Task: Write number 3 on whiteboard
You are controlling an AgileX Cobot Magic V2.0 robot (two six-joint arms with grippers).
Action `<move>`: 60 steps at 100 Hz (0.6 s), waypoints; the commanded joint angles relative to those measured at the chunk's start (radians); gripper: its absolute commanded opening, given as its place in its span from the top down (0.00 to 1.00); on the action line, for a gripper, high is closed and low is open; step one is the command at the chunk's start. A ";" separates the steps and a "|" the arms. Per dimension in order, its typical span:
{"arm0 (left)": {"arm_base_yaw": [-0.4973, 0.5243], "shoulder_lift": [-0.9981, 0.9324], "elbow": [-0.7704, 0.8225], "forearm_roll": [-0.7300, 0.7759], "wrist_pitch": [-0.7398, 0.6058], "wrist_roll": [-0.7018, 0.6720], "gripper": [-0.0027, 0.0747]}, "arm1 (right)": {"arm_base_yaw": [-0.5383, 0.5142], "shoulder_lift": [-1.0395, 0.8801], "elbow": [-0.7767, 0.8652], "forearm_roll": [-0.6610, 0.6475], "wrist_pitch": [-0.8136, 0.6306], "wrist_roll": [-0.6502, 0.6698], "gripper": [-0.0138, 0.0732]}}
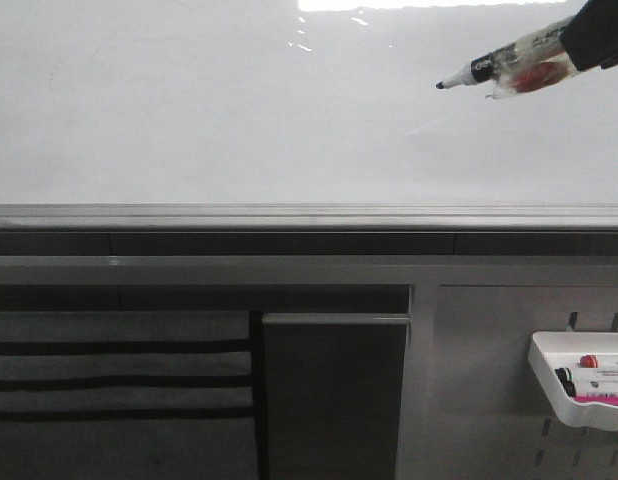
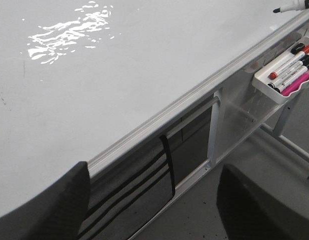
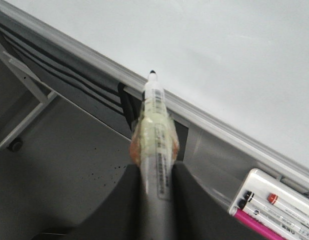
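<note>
Glossy white and streaked with glare, the whiteboard (image 1: 239,110) fills the upper front view above its grey edge rail (image 1: 289,215); no number 3 shows on it. At the upper right, the right gripper (image 3: 154,175) is clamped on a black-tipped marker (image 1: 484,70) wrapped in clear tape, its tip near the board, contact unclear. The left gripper (image 2: 152,202) holds nothing, its dark fingers (image 2: 54,210) spread wide. A white tray (image 1: 581,378) of markers hangs on the grey pegboard panel (image 1: 479,400) at lower right.
</note>
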 commanded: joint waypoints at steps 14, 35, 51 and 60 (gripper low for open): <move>0.004 -0.010 -0.025 -0.031 -0.067 -0.011 0.33 | -0.005 0.062 -0.157 0.022 -0.019 0.005 0.79; 0.004 -0.010 -0.025 -0.031 -0.067 -0.011 0.33 | -0.003 0.280 -0.466 0.024 0.208 0.005 0.79; 0.004 -0.010 -0.025 -0.031 -0.067 -0.011 0.33 | 0.040 0.414 -0.627 0.011 0.262 0.001 0.79; 0.004 -0.010 -0.025 -0.031 -0.067 -0.011 0.33 | 0.054 0.479 -0.701 -0.004 0.267 0.001 0.79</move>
